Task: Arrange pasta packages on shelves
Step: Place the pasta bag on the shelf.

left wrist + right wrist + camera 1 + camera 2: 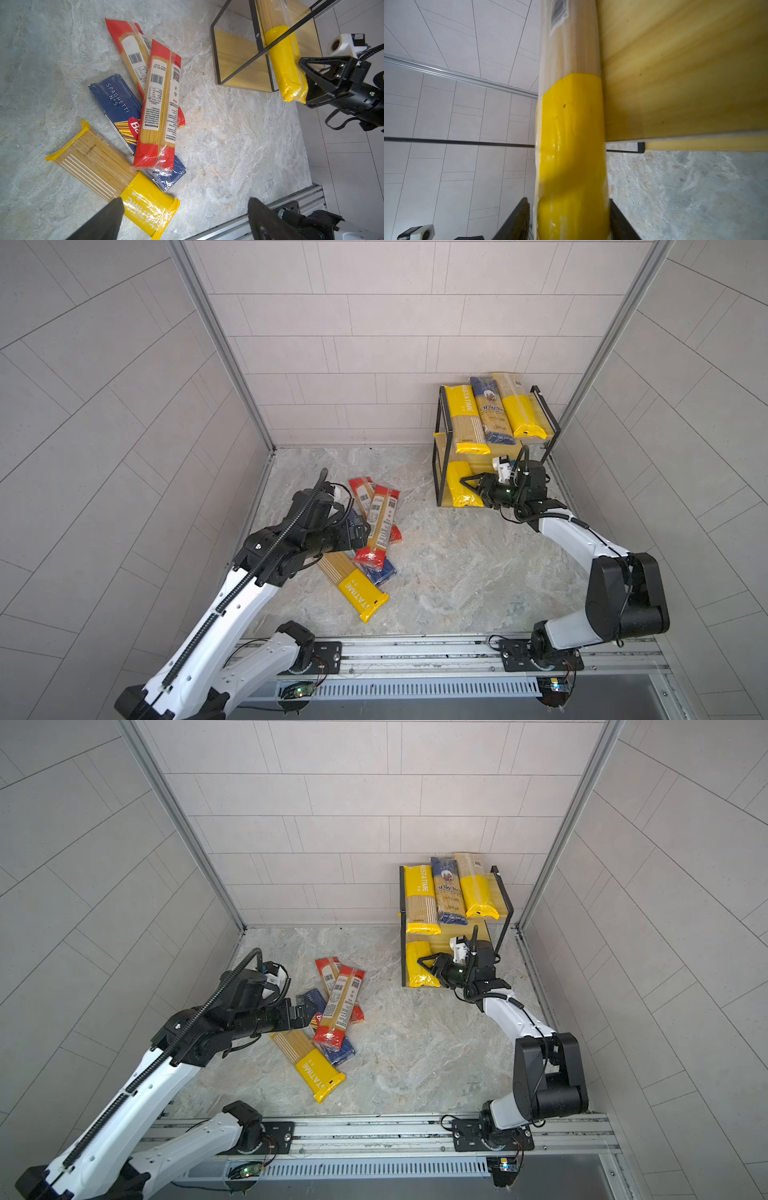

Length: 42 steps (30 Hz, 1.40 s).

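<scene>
Three packs [492, 414] atop rack [239, 56]; yellow pack [462, 489] lowest tier; four-pack heap [376, 531] aside.

left gripper [185, 200]: jaws wide | right gripper [568, 200]: jaws part-spread, arm outstretched

Partly buried blue pack [116, 99], yellow pack [571, 145] cropped at edge

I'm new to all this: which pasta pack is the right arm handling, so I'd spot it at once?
Find the black-framed wooden rack in the far right corner. On its lowest board lies a yellow pack, its end between the fingers of the right end effector. It alone sits down there; three other packs lie on top.
</scene>
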Available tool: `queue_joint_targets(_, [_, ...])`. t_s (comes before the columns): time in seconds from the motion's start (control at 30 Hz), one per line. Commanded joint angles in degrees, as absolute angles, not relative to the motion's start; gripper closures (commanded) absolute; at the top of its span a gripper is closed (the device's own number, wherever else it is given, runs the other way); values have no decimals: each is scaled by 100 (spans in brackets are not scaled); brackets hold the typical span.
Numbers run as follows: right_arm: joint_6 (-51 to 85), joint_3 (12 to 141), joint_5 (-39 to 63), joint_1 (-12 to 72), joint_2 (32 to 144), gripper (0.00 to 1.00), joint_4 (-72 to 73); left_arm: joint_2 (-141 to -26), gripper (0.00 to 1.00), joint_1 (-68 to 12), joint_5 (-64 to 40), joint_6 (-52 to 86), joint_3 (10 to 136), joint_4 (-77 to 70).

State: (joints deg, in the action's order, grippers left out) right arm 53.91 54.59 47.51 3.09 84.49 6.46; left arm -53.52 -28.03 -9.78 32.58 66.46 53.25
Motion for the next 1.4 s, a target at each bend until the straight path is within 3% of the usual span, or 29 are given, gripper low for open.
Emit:
queue_joint_targets(0.0, [5615,5598,4890,325,8507,44,1002,-5353,1,-2769,-884,3274,6691,5410])
queue_joint_targets(0.13, [5607,5589,4887,332,8523,44,1013,-5348,1,-2769,-830,3270,6695,5405])
queue_joint_targets(0.6, [5776,5563,5027,354,8715,91,1209,-5368,2,-2769,-814,3284,6649,5453])
queue_joint_targets(0.7, [5757,5563,5001,352,8634,97,1192,-5341,2,-2771,-780,3270,6658,5449])
queue_joint_targets(1.37, [5415,5825,4821,160,8130,100,644,-5350,2,-2769,-749,3269,6681,5454])
